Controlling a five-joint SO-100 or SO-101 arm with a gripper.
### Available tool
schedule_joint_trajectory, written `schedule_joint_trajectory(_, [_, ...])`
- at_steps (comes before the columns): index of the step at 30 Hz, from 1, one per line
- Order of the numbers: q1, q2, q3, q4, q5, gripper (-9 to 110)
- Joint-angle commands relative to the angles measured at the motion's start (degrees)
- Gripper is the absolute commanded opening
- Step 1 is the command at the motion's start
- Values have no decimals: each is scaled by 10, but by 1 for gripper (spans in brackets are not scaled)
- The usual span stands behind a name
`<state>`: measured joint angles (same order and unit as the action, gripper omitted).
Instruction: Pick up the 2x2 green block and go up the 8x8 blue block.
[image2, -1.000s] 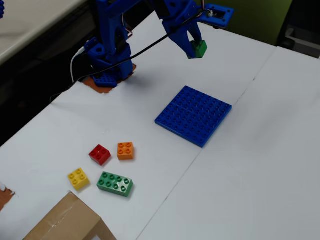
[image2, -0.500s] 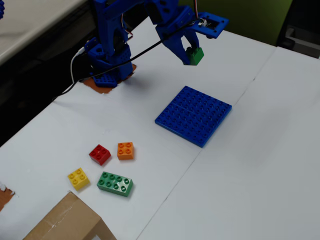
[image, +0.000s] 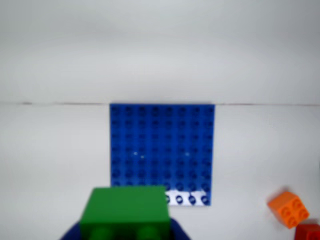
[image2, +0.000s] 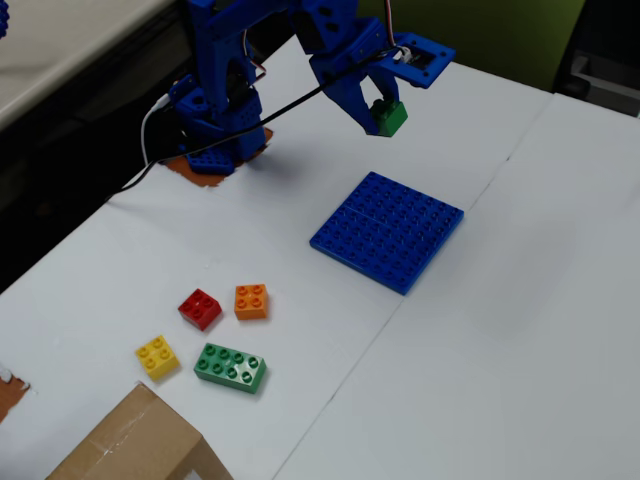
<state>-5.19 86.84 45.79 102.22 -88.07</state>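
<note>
White table (image2: 520, 330), two sheets meeting at a seam, dark gap at its left edge, olive wall behind. 8x8 blue block (image2: 387, 230) lying flat mid-table. Cardboard box (image2: 135, 445) at the near corner. Long green brick (image2: 231, 367), with orange brick (image2: 251, 301), red brick (image2: 200, 308) and yellow brick (image2: 157, 356) nearby. My end effector (image2: 383, 113) clamps the 2x2 green block (image2: 389, 117) in the air beyond the blue block's far edge.
</note>
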Motion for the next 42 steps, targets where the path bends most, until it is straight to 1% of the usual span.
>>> schedule_joint_trajectory(1, [4, 0, 0, -4, 2, 0])
schedule_joint_trajectory(8, [5, -4, 1, -4, 2, 0])
schedule_joint_trajectory(19, [5, -8, 33, -38, 2, 0])
schedule_joint_trajectory(42, [5, -8, 36, -34, 2, 0])
